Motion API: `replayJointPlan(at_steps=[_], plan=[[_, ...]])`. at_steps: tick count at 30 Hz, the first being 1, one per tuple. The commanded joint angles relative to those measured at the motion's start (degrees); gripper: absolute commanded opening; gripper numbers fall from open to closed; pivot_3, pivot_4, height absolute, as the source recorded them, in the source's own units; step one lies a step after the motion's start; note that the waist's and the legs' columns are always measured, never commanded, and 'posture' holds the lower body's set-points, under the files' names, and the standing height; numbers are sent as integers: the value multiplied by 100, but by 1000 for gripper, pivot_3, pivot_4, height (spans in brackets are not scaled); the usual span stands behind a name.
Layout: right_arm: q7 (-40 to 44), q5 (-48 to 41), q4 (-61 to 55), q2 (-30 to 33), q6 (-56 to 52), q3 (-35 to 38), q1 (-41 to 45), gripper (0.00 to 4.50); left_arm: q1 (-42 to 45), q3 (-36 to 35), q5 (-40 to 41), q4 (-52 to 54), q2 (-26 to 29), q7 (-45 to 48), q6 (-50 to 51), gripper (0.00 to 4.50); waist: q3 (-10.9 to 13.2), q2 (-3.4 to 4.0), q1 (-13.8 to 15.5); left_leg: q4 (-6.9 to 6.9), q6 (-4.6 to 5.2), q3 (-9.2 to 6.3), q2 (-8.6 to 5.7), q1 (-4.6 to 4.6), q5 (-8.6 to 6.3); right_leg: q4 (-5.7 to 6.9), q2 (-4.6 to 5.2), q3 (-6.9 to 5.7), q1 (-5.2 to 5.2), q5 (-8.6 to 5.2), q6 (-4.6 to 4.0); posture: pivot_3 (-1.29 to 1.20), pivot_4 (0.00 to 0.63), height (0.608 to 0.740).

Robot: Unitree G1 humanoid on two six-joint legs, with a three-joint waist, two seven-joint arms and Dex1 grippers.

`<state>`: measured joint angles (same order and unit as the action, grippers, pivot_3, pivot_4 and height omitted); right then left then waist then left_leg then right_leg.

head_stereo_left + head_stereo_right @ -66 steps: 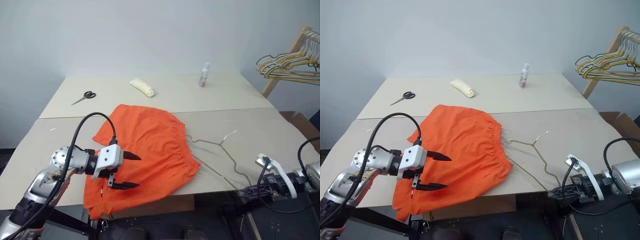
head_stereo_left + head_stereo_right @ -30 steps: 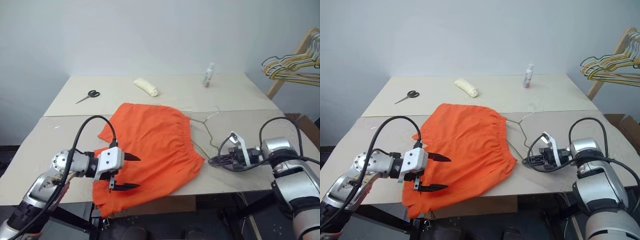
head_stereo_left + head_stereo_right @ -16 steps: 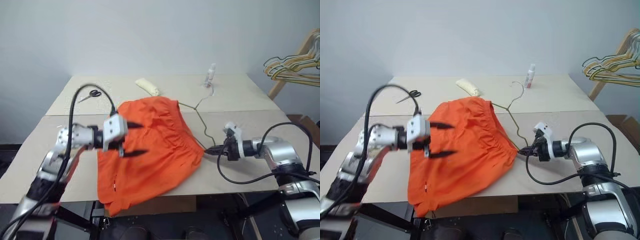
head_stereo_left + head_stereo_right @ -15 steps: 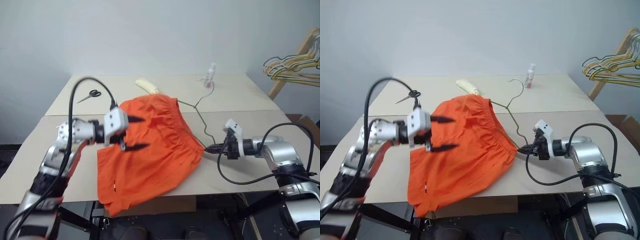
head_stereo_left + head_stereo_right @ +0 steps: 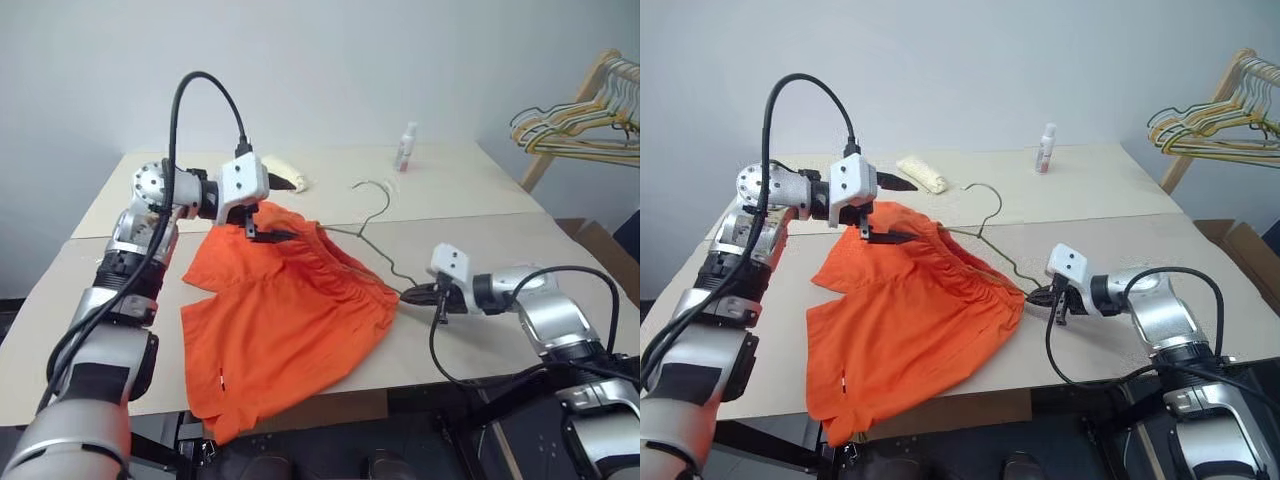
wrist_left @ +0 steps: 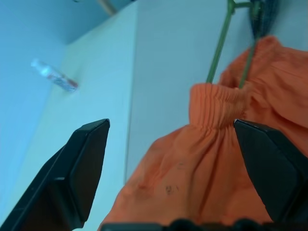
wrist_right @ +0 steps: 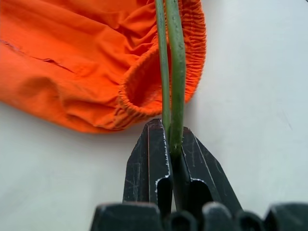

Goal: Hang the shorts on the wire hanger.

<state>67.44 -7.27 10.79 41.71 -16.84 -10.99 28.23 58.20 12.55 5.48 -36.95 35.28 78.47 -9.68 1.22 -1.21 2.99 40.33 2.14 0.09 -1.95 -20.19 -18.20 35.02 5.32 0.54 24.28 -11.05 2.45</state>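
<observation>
right tool (image 7: 169, 144) pinches the thin olive-green wire hanger (image 5: 375, 262) inside the bright orange fabric shorts (image 5: 285, 325); left tool (image 5: 285, 210) gapes wide.

Part of the thin olive-green wire hanger (image 5: 985, 250) is hidden inside the gathered waistband of the bright orange fabric shorts (image 5: 905, 320). The shorts' lower hem is draped over the table (image 5: 1120, 250) edge, still in sight. The small white bottle's (image 5: 1045, 148) label is too small to be read; possibly a spray bottle.
</observation>
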Motion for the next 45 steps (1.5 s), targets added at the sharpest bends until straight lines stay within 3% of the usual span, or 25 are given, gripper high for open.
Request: replayJointPlan(at_steps=[1, 9, 10, 12, 24, 34, 39, 45], plan=[[5, 173, -534, 152, 160, -44, 78, 0, 311, 67, -67, -209, 57, 562, -281, 4470, 0, 0, -22, 4, 4, 0, 0, -1, -2, 0, 0, 0, -1, 1, 1, 105, 0, 740], [-59, -93, -803, 12, -327, 136, 252, 0, 486, 232, -328, -489, -145, 974, -277, 4470, 1, -1, -32, 41, 52, -3, 0, -5, -30, 3, 1, -1, -7, 3, 8, 99, 0, 740], [-88, -40, -790, 28, -320, 111, 265, 0, 486, 213, -290, -475, -176, 1053, -240, 4290, 1, -1, -35, 44, 54, -3, 0, -4, -31, 3, 0, -1, -8, 3, 8, 96, 0, 740], [-90, 32, -775, 66, -269, 66, 255, 0, 481, 182, -241, -434, -207, 1176, -152, 3868, 1, -1, -40, 45, 55, -3, 1, -5, -32, 5, 0, 0, -7, 4, 8, 93, 0, 740], [-169, 294, -708, 60, -42, -60, 181, 0, 357, 230, -374, -445, -184, 1357, -97, 20, 1, -1, -65, 47, 56, -1, 1, -6, -32, 6, 1, 1, -5, 5, 10, 95, 0, 740], [-527, 470, -818, 13, 745, 37, -8, 0, 298, 287, -777, -470, -207, 910, -490, 20, 1, -1, -65, 47, 55, 0, 0, -7, -32, 6, 2, 3, -5, 5, 12, 88, 0, 740], [-463, 264, -1033, 382, 722, 391, -228, 1451, 341, 67, -696, -405, -117, 707, -476, 0, 1, -1, -62, 48, 56, 0, 0, -8, -32, 7, 2, 3, -4, 6, 12, 88, 0, 740], [-737, -548, -1457, 564, 31, 1556, -755, 3451, 239, -159, -476, -428, 55, 756, -301, 0, 1, -1, -55, 50, 61, 0, 0, -8, -35, 7, 3, 5, -6, 8, 15, 81, 0, 740]])
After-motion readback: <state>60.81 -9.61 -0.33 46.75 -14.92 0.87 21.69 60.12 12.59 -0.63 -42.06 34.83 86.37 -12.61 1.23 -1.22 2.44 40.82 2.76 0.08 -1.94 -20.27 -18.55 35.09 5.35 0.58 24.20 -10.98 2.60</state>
